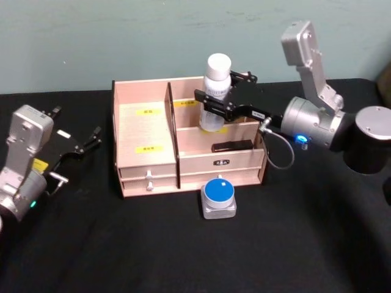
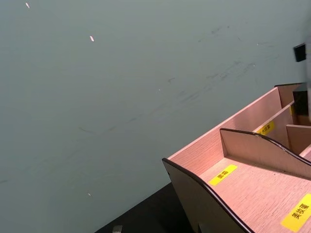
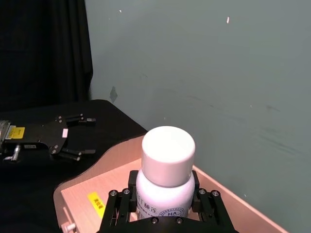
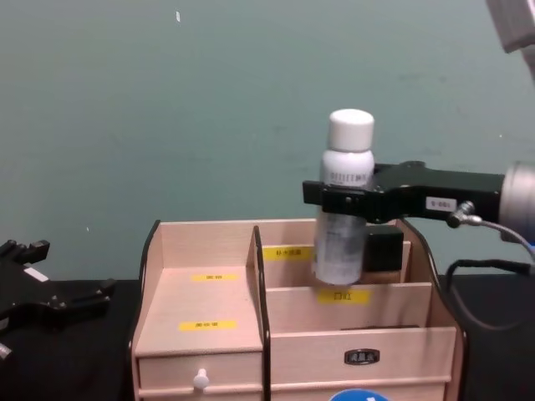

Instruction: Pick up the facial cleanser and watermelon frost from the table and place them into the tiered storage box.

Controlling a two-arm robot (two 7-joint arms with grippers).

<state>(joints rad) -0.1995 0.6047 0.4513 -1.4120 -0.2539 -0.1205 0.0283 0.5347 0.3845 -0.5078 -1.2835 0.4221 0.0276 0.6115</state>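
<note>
The right end effector point(image 1: 215, 105) is clamped around the middle of the facial cleanser point(image 1: 217, 76), a tall white cylindrical bottle with a rounded white cap. It holds the bottle over the tiered storage box point(image 1: 146, 131), a light wooden organizer with stepped compartments and yellow labels. The bottle's long axis stands close to vertical, with a slight lean, cap up. Its base hangs at the rear tiers to the right of the central divider, low enough in the chest view to sit beneath the back wall's rim. Whether it is over the rearmost compartment or the one in front of it is hard to tell. The coming move looks like a straight drop along that axis, then a release.

The watermelon frost point(image 1: 219, 196), a squat clear jar with a round blue lid, sits on the black table point(image 1: 305, 244) just in front of the box, nearer this right arm. The left end effector point(image 1: 74, 127) rests spread wide and empty, well to the left of the box.
</note>
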